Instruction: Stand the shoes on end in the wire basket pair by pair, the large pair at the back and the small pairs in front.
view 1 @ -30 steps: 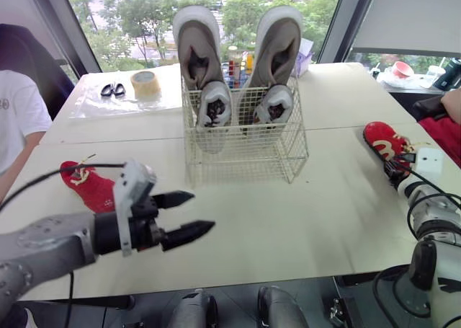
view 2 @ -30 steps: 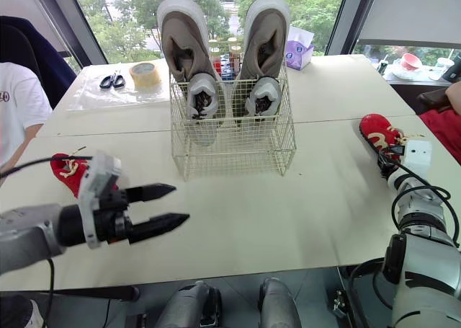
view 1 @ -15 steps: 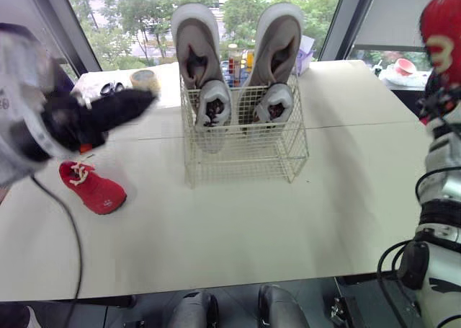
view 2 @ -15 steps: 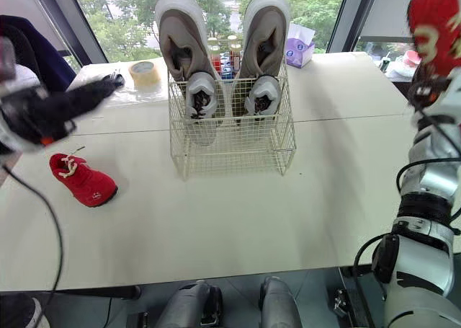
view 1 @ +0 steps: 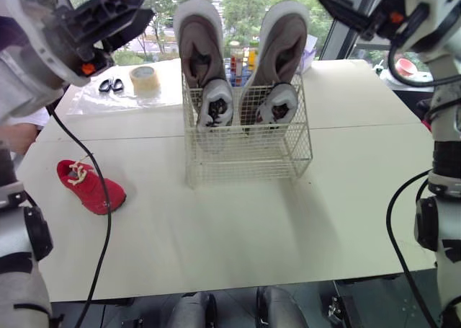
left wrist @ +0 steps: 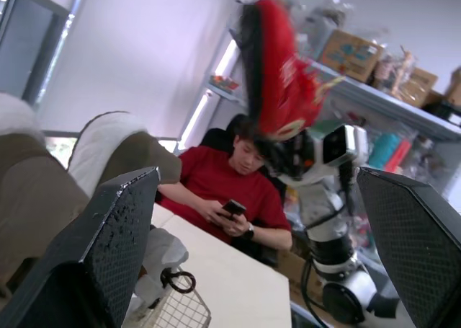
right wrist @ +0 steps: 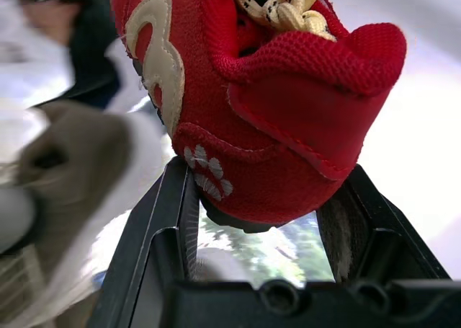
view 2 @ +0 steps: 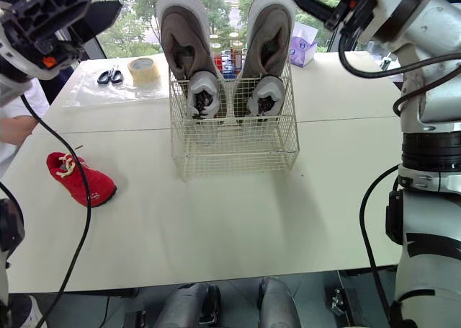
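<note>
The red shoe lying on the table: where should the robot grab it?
By the heel end, beside the laces. The red shoe lies on its sole, opening up, so probably come down from above, jaws on its two sides. The left gripper is open and on that side.

in the wire basket [view 1: 245, 164] the large pair [view 1: 199, 48] stands behind a small pair [view 1: 215, 104]. a lone shoe [view 1: 91, 188] lies on the table [view 1: 238, 231], left.
</note>
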